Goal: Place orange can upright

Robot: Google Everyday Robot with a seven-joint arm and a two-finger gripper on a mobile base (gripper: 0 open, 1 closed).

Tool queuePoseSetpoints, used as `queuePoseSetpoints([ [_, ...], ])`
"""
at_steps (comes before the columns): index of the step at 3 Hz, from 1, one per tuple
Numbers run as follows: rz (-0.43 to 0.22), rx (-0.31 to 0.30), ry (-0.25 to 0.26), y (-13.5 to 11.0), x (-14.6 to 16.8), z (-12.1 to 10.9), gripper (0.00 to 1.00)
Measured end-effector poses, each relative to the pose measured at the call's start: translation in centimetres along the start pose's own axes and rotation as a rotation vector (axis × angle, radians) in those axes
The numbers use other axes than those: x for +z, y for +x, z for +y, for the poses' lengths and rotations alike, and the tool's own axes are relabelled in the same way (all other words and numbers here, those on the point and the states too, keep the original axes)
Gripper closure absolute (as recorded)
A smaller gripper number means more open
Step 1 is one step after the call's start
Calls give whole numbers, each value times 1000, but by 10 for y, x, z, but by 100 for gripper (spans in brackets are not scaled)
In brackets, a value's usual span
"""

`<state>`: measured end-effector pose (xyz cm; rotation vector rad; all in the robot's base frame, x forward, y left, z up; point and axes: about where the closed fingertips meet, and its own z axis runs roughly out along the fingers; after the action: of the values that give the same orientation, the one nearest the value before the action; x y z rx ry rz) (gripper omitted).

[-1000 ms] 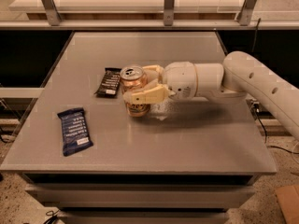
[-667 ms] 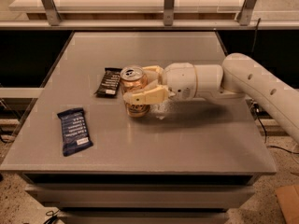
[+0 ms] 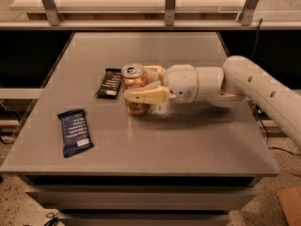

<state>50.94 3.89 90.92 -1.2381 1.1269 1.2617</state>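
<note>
Upright on the table, orange can loose between the fingers of the claw, lettering illegible.

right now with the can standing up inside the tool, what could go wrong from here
1. The tool is opening around the pale orange aluminium drink can, which stands upright on the grey table. If the fingers open unevenly or the arm pulls away sideways, a finger could drag the can over.
2. The black rectangular snack packet lies close on the can's far side from the arm. A nudged can might tip or roll onto it.
</note>
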Motion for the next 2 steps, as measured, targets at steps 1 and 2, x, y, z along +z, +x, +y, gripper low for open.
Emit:
queuePoseSetpoints([
  [1,-3,-5,-6,-1,0,0,0],
  [2,-3,-6,-8,-1,0,0,0],
])
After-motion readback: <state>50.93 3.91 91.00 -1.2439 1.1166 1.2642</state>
